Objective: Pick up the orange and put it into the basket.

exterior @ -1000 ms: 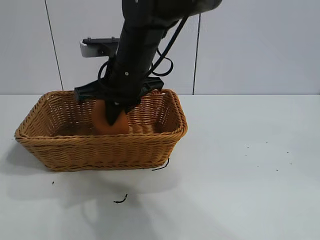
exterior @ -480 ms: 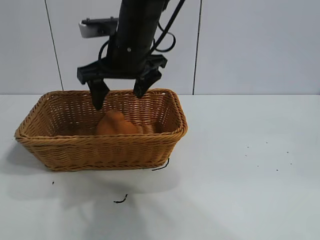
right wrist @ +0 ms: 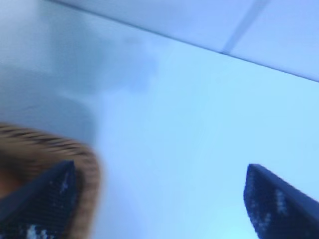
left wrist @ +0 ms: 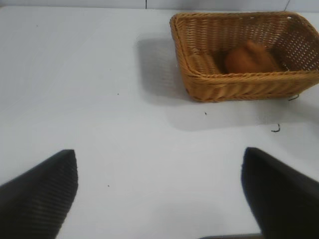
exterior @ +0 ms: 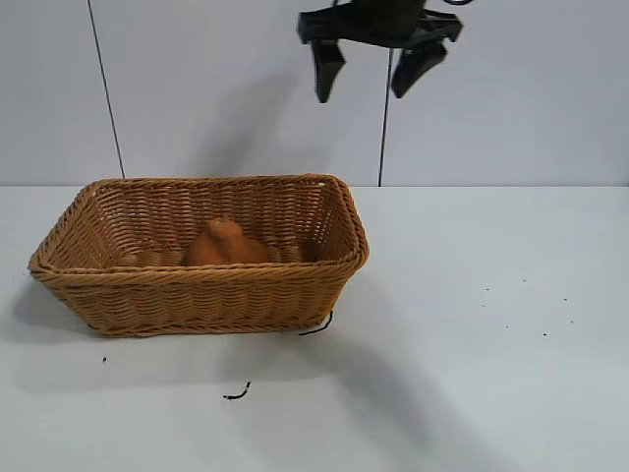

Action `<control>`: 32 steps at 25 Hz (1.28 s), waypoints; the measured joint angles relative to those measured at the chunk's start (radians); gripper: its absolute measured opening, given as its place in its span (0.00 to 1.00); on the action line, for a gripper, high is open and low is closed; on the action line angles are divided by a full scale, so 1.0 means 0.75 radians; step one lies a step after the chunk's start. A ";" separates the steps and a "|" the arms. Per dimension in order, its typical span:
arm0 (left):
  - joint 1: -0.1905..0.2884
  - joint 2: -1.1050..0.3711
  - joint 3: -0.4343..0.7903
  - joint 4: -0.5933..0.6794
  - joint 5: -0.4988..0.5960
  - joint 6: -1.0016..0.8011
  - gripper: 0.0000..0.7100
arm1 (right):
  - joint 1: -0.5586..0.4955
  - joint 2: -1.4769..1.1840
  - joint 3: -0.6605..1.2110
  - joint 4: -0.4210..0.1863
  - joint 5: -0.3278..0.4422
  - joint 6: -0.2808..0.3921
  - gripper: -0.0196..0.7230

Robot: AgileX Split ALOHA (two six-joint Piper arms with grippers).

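A large rectangular woven wicker basket (exterior: 201,258), tan-brown with flaring sides and a braided rim, sits on a plain white counter (exterior: 472,344) at the exterior view's left half. Inside the basket lies the matte dull-orange fruit (exterior: 225,246), squat and rounded with a knobby raised neck pointing up. It rests on the basket floor near the middle, close behind the front wall, and nothing is touching it.

High above the counter, at the top edge of the exterior view, hangs the right end effector (exterior: 368,71). Its two dark fingers (exterior: 325,71) point downward and are spread apart with nothing between them. It is above and to the right of the basket, well apart from the orange.

The right wrist view shows the same pair of dark fingertips (right wrist: 42,196) spread wide, with a blurred bit of braided basket rim (right wrist: 75,149) beside one of them and pale counter and wall beyond.

The left wrist view looks across the counter from the near side. The left end effector (left wrist: 159,191) has its two dark fingertips (left wrist: 42,186) spread wide over bare white counter, holding nothing, well apart from the basket (left wrist: 244,84). The orange (left wrist: 247,58) shows inside the basket in this view too, lying against the woven floor.

A few short dark strands (exterior: 237,393) lie on the counter in front of the basket, one (exterior: 316,326) touching its front right corner, and small dark specks (exterior: 521,305) dot the counter farther right.
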 joint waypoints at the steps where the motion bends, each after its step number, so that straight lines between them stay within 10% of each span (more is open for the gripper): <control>1: 0.000 0.000 0.000 0.000 0.000 0.000 0.90 | -0.027 0.000 0.000 -0.001 0.017 0.000 0.91; 13: 0.000 0.000 0.000 0.000 0.000 0.000 0.90 | -0.096 -0.068 0.238 0.010 0.036 -0.006 0.89; 32: 0.000 0.000 0.000 0.000 0.000 0.000 0.90 | -0.096 -1.441 1.820 0.041 0.043 -0.111 0.88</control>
